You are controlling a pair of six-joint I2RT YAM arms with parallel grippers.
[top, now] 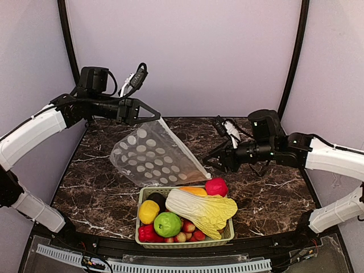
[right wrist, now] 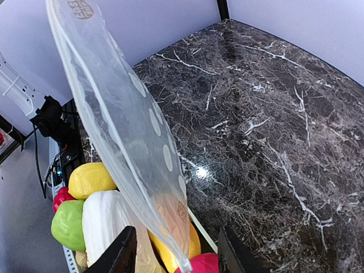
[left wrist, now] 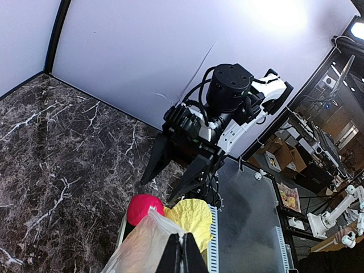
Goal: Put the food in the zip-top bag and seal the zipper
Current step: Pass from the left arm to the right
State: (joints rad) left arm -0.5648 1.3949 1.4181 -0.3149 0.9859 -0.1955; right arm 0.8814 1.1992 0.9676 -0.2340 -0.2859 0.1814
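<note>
Light's bright and soft from overhead on my feed, barely any shadows on the table. One small hot glare spot sits on the marble just ahead of the right claw, and the zip-top bag above it looks milky. The wall up beyond the left claw is blown out white, that view bends at the edges, and its fingers look soft.

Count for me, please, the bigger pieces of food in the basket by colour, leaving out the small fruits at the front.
Yellow lemon: 1
Green apple: 1
Red pepper: 1
Pink round fruit: 1
Pale yellow-green cabbage: 1
Orange piece, half hidden: 1
Dark piece, half hidden: 1
Total: 7
</note>
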